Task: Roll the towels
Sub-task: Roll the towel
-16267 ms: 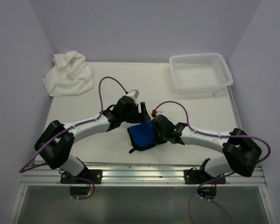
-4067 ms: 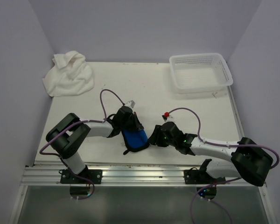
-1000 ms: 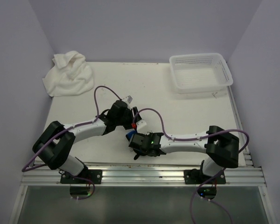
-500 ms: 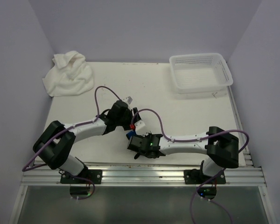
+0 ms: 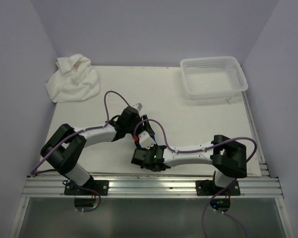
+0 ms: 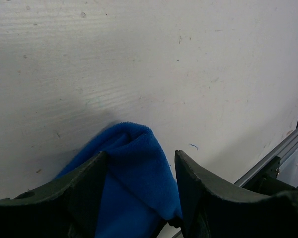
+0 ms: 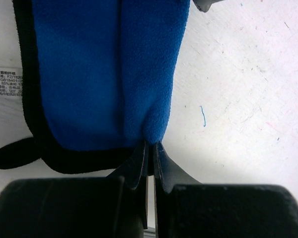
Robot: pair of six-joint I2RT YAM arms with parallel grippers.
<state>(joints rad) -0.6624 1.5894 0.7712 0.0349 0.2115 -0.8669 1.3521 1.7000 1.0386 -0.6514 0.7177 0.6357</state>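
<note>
The small blue towel (image 7: 94, 69) lies folded lengthwise on the table, black trim (image 7: 64, 161) along its near end. My right gripper (image 7: 150, 145) is shut on the near tip of the fold. My left gripper (image 6: 141, 154) stands open astride the towel's (image 6: 134, 183) far end, a finger on each side of the raised fold. From above, both grippers, left (image 5: 140, 130) and right (image 5: 140, 148), meet over the towel and hide nearly all of it. The large white towel (image 5: 73, 79) sits crumpled at the table's far left corner.
A white perforated basket (image 5: 214, 77) stands at the far right. The metal rail (image 5: 149, 186) runs along the front edge, close in front of the right gripper. A white care label (image 7: 2, 82) sticks out from the blue towel's left side.
The right gripper has turned and closed on the towel's end. The left gripper has stayed over the far end.
</note>
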